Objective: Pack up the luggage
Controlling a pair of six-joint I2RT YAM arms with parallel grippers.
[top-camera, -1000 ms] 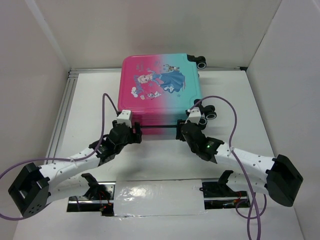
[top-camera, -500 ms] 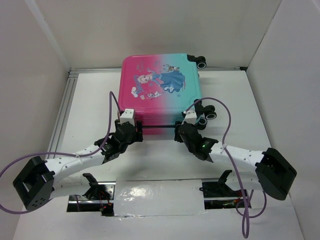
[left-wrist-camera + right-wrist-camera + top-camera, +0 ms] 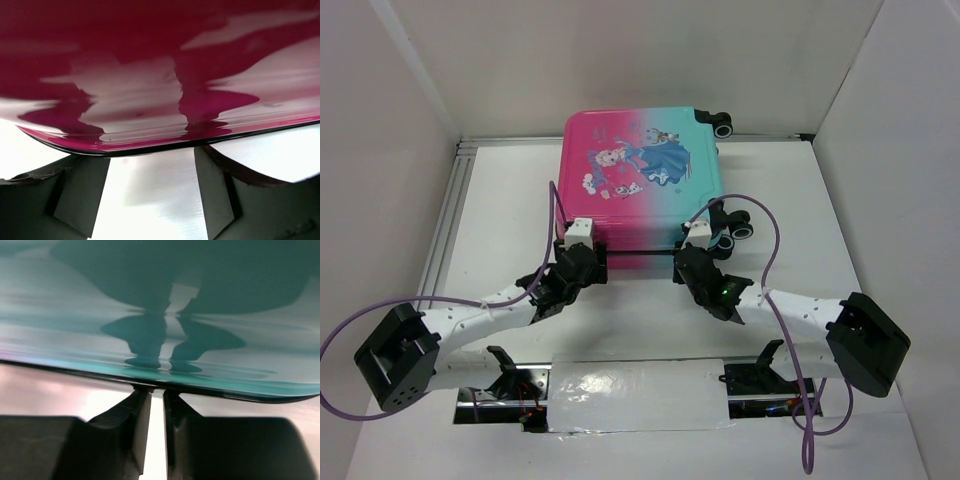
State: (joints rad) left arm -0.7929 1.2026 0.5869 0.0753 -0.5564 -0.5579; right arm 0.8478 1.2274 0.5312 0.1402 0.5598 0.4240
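Left gripper (image 3: pixel 591 262) and right gripper (image 3: pixel 682 263) had edged farther in, reaching the near edge of the luggage (image 3: pixel 640 180).
That edge ran left-right, equally close to both; left one spread, right one almost pressed together.

No words, numbers or brand marks can be read in any view. The suitcase (image 3: pixel 640 170) carries a cartoon print whose small marks are too tiny to read.

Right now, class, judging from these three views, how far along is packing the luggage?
Looks done: the luggage lies flat and closed on the table. In hand: both grippers sit at its near edge, the left gripper open, the right gripper almost shut, neither holding anything. Left: unclear. The inside is hidden, so whether anything is packed cannot be told.
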